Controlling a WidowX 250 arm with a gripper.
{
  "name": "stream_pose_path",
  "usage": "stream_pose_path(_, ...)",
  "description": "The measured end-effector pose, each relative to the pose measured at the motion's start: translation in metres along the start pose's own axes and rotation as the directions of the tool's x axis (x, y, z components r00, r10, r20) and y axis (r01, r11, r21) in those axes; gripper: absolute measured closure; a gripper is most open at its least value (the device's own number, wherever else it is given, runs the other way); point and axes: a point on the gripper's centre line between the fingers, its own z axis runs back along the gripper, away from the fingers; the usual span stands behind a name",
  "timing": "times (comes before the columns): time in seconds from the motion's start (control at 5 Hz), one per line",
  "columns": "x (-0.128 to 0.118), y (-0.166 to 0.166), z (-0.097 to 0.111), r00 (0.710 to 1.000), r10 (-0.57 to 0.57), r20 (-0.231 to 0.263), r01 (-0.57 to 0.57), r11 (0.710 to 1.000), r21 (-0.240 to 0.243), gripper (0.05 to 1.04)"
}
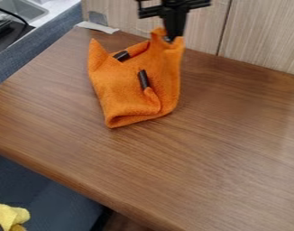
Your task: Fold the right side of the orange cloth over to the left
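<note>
Table (227, 140): smooth brown wood grain, rounded edge | Cloth (122, 92): on table's far half, soft fuzzy orange, folded, peaked corners | Gripper (169, 38): clamped on cloth's raised corner; step looks like a corner hold, any move calls for a firm pinch, slow pull | Sticks (143, 79): two, short, dark, amid folds

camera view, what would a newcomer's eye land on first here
First, the bright orange cloth, rumpled on the brown table, one corner raised in the black gripper at the top. Next, two short dark pieces, one in the cloth's upper folds, one near its middle. Then the yellow item in the lower left corner.
</note>
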Motion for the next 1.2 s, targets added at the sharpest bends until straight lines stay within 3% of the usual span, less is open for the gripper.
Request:
stream_pose_path(0.2,-0.007,0.031,-0.002,0.999,0.034,-0.005,-0.034,0.999,-0.031,1.028)
stream_pose_path(0.4,-0.014,0.05,-0.002,0.999,0.035,0.007,-0.035,0.999,-0.005,1.029)
stream_pose_path(0.6,-0.02,0.078,-0.02,0.999,0.04,0.013,-0.041,0.997,0.071,1.029)
stream_pose_path(0.8,-0.024,0.099,-0.038,1.0,0.017,0.019,-0.019,0.994,0.112,1.029)
stream_pose_path(1.0,-0.024,0.11,-0.066,1.0,-0.002,-0.019,0.005,0.984,0.179,1.029)
stream_pose_path(1.2,-0.026,0.114,-0.07,0.999,-0.011,-0.039,0.019,0.978,0.209,1.013)
